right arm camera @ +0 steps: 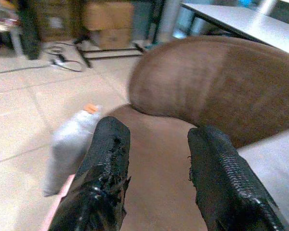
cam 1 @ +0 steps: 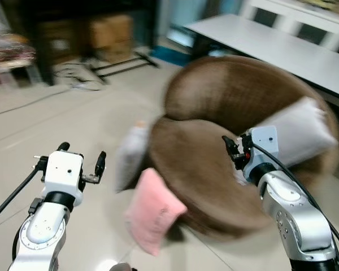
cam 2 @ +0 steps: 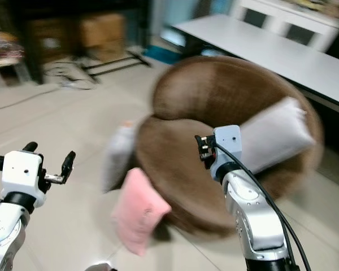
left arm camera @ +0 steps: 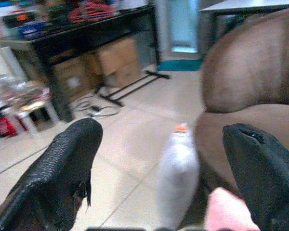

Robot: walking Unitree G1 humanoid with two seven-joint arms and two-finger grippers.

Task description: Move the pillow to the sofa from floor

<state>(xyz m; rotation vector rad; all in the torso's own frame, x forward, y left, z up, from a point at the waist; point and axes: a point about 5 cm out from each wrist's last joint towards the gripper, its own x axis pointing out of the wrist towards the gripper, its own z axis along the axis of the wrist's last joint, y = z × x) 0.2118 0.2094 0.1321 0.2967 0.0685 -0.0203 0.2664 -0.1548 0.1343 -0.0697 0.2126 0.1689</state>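
Two pillows on the floor against the sofa's (cam 1: 214, 141) front edge: pink pillow (cam 1: 152, 210) leaning, white pillow (cam 1: 130, 155) upright just behind. Grey cushion (cam 1: 296, 132) on the seat. Left gripper (cam 1: 81, 162) released, empty, above floor; right gripper (cam 1: 230, 151) released, over the seat.

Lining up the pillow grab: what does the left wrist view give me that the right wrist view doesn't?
Left wrist: the pink pillow's corner between open fingers, plus the black shelf with red cables. Right wrist: a grey pillow lying on the sofa, and the white table, with fingers parted over the seat. Both: the brown sofa, the grey pillow standing on the floor, cardboard boxes.
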